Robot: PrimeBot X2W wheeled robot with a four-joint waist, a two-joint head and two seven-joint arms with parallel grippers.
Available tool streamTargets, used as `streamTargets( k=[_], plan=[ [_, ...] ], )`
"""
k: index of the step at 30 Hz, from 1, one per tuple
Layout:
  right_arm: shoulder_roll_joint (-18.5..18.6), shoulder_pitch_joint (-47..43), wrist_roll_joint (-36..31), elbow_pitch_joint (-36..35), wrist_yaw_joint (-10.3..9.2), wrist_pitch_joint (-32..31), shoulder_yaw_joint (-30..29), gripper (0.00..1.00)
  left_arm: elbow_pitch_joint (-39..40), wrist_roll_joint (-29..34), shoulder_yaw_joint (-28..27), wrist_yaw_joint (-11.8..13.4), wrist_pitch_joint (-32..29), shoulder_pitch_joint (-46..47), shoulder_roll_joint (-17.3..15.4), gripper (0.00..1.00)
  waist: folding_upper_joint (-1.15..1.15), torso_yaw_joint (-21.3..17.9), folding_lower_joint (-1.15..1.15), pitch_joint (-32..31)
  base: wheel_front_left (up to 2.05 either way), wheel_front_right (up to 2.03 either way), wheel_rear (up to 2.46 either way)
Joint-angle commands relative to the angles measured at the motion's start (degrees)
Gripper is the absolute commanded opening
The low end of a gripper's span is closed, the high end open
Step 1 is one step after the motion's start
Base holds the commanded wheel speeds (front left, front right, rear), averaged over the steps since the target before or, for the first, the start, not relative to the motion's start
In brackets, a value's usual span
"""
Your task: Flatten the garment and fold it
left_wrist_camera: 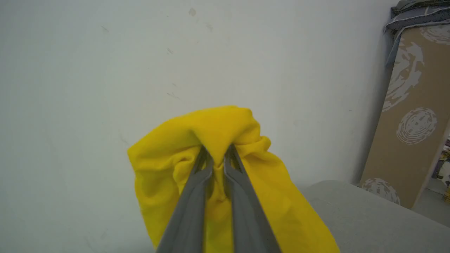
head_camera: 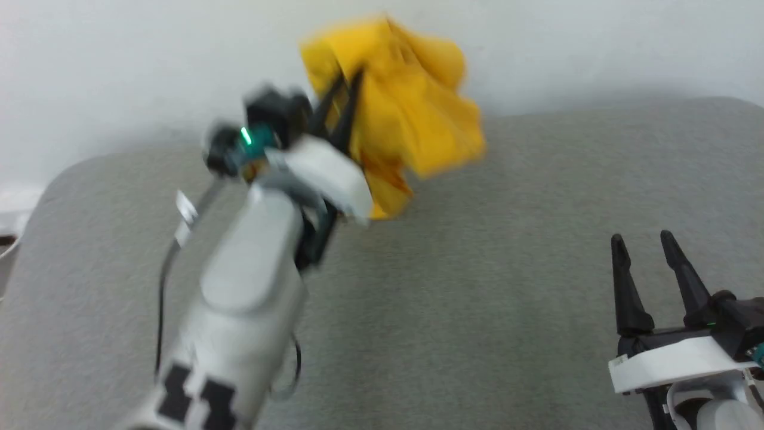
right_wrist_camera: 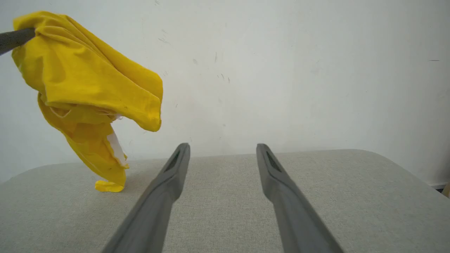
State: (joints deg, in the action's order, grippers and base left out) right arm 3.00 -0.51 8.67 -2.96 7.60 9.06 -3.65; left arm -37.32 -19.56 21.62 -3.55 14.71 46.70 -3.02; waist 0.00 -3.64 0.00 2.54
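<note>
The yellow garment [head_camera: 412, 113] hangs bunched in the air over the far side of the grey cushioned surface [head_camera: 477, 286]. My left gripper [head_camera: 351, 80] is shut on its upper folds, and the wrist view shows the cloth [left_wrist_camera: 218, 133] pinched between the two fingers. In the right wrist view the garment [right_wrist_camera: 88, 91] dangles at the upper left, its lowest tip touching the surface; a bit of white shows inside. The print is hidden in the folds. My right gripper [head_camera: 643, 242] is open at the lower right, nothing between its fingers [right_wrist_camera: 175, 168].
A pale wall [head_camera: 597, 42] rises right behind the surface. A brown patterned board [left_wrist_camera: 407, 119] leans against that wall off the surface's right end, with grey cloth draped on top of it.
</note>
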Motion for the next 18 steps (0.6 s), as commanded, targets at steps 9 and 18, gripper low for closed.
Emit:
streamTargets(
  k=[9,18],
  plan=[
    [-0.1,-2.1,1.5,0.5,-0.11,0.3,0.5,1.00,3.0,-8.1,17.4,3.1,-1.7,-25.6,0.1,0.00,0.00,-7.1,0.00,0.7,0.00,0.00,0.00],
    [-0.1,-2.8,0.9,0.5,-0.11,0.0,0.4,1.00,9.5,-7.7,22.1,5.7,0.0,-31.2,0.1,1.00,0.00,-3.7,0.00,-0.7,0.00,0.00,0.00]
  ],
)
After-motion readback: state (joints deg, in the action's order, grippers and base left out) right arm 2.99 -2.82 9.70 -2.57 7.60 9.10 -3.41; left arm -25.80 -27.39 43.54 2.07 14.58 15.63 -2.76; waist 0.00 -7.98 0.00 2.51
